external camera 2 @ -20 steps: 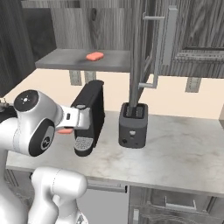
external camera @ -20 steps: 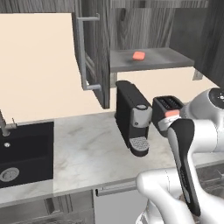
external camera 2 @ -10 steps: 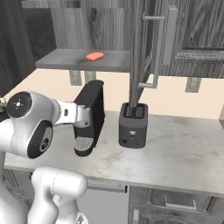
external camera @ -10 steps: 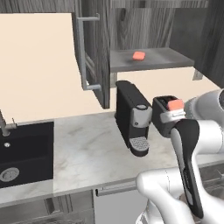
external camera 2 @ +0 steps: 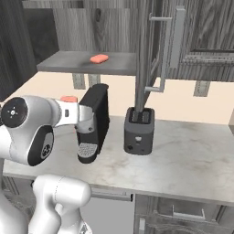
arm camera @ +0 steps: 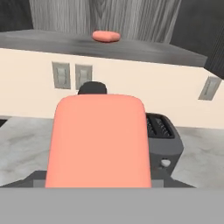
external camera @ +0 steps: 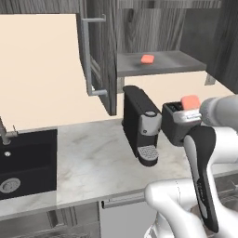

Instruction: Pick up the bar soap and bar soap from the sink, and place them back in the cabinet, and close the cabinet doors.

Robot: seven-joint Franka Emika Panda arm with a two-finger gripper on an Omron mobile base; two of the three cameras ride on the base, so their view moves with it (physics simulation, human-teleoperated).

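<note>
One salmon-orange bar soap (external camera: 190, 102) (external camera 2: 69, 98) is held in my gripper (external camera: 192, 105), which is shut on it above the counter, below the cabinet shelf's level. In the hand view this soap (arm camera: 97, 140) is close up and hides the fingertips. The other bar soap (external camera: 147, 59) (external camera 2: 99, 58) (arm camera: 106, 36) lies on the grey shelf (external camera: 162, 66) (external camera 2: 68, 63) of the open cabinet. A cabinet door (external camera: 100, 56) (external camera 2: 146, 45) stands swung out, edge-on, with its long silver handle (external camera: 88, 56). The black sink (external camera: 23, 162) is at the lower left.
A black coffee machine (external camera: 142, 125) (external camera 2: 93, 121) and a dark toaster (external camera: 174, 125) (external camera 2: 139, 130) stand on the marble counter (external camera: 93, 162) right under the shelf. The faucet (external camera: 4, 135) rises at the sink's back. The open door juts out left of the shelf.
The gripper has risen with the bar soap, from beside the toaster's front to above its top. The soap on the shelf has stayed put.
</note>
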